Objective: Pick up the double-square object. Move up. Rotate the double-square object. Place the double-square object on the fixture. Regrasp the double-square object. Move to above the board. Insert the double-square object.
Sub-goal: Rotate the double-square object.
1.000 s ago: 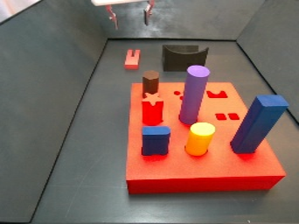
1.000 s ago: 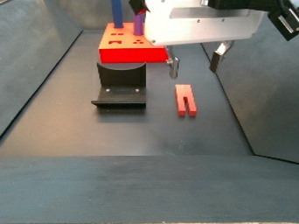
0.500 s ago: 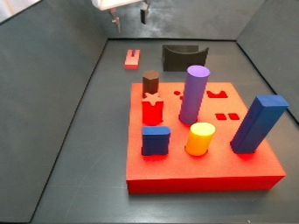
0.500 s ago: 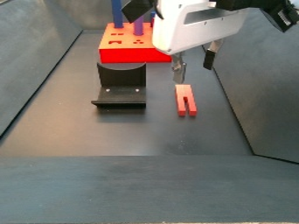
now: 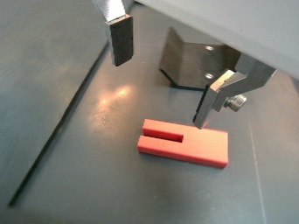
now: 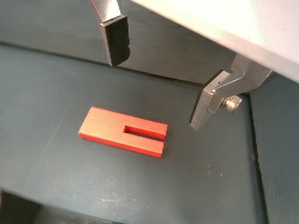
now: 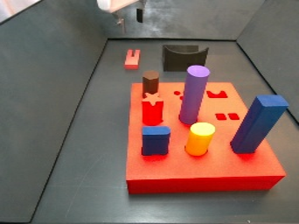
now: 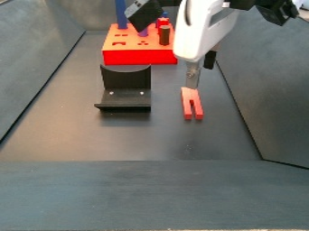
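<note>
Claw (image 5: pixel 163 74) wide open, empty, above double-square object (image 5: pixel 184 143) lying flat at frame centre. Looks rigid, light, smooth plastic; best pinched across long sides, mid-length.

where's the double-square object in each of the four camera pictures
Wrist view: double-square object lies flat on the floor below the open hand.
Wrist view, flat, beneath the hand.
Side view, far end, left of the fixture.
Side view, right of the fixture.
Shared landmark: the fixture.
</note>
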Robot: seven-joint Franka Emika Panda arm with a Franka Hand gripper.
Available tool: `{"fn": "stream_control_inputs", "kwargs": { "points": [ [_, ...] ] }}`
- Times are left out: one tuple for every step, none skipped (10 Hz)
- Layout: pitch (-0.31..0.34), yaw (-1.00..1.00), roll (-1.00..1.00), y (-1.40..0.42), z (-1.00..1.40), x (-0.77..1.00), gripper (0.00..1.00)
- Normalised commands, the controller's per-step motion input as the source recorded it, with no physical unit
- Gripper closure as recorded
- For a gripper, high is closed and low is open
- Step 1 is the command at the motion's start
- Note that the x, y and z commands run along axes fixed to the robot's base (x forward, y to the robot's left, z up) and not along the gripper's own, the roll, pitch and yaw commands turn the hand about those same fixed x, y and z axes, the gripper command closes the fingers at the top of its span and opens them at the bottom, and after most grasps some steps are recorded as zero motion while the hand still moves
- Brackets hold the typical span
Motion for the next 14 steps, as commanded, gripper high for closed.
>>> {"fn": "stream_control_inputs", "kwargs": {
  "points": [
    [-0.008, 1.00, 0.00, 0.00, -0.03, 0.04, 0.00],
    [-0.008, 1.00, 0.00, 0.00, -0.03, 0.04, 0.00],
    [-0.009, 1.00, 0.00, 0.00, -0.03, 0.04, 0.00],
    [-0.009, 1.00, 0.00, 0.00, -0.03, 0.04, 0.00],
    [-0.010, 1.00, 0.00, 0.00, -0.03, 0.04, 0.00],
    [-0.010, 1.00, 0.00, 0.00, -0.03, 0.04, 0.00],
    [-0.010, 1.00, 0.00, 0.00, -0.03, 0.04, 0.00],
    [-0.011, 1.00, 0.00, 0.00, -0.03, 0.04, 0.00],
    [-0.011, 1.00, 0.00, 0.00, -0.03, 0.04, 0.00],
    [-0.012, 1.00, 0.00, 0.00, -0.03, 0.04, 0.00],
    [-0.012, 1.00, 0.00, 0.00, -0.03, 0.04, 0.00],
    [-0.013, 1.00, 0.00, 0.00, -0.03, 0.04, 0.00],
    [-0.014, 1.00, 0.00, 0.00, -0.03, 0.04, 0.00],
    [-0.014, 1.00, 0.00, 0.00, -0.03, 0.04, 0.00]
  ]
}}
